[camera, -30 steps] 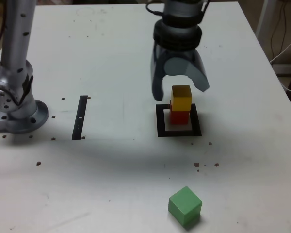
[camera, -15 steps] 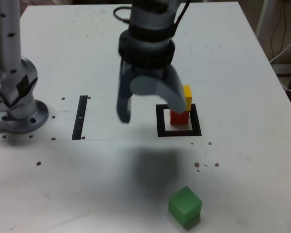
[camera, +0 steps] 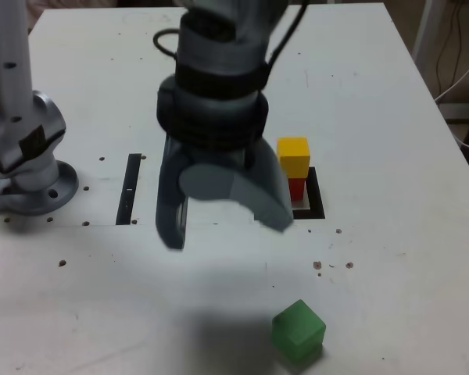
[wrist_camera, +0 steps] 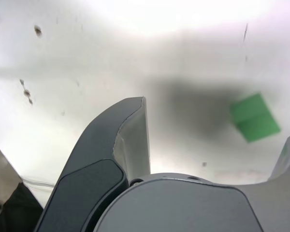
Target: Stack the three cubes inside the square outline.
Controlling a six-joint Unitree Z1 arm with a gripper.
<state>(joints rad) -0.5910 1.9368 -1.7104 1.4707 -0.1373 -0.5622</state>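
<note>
I note yellow cube (camera: pixel 293 155) on red cube (camera: pixel 296 188) inside square outline (camera: pixel 316 205); green cube (camera: pixel 298 330) loose nearer camera, unstacked; gripper (camera: pixel 223 219) jaws spread, empty.

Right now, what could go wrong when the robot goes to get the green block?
The open gripper hangs well in front of the yellow cube stacked on the red cube, but a swing back could topple them. The green cube sits turned at an angle near the table's front edge, so a poor grip might push it off.

Open, empty tool (camera: pixel 223 223) now off the stack, nearer green cube (camera: pixel 298 330).
</note>
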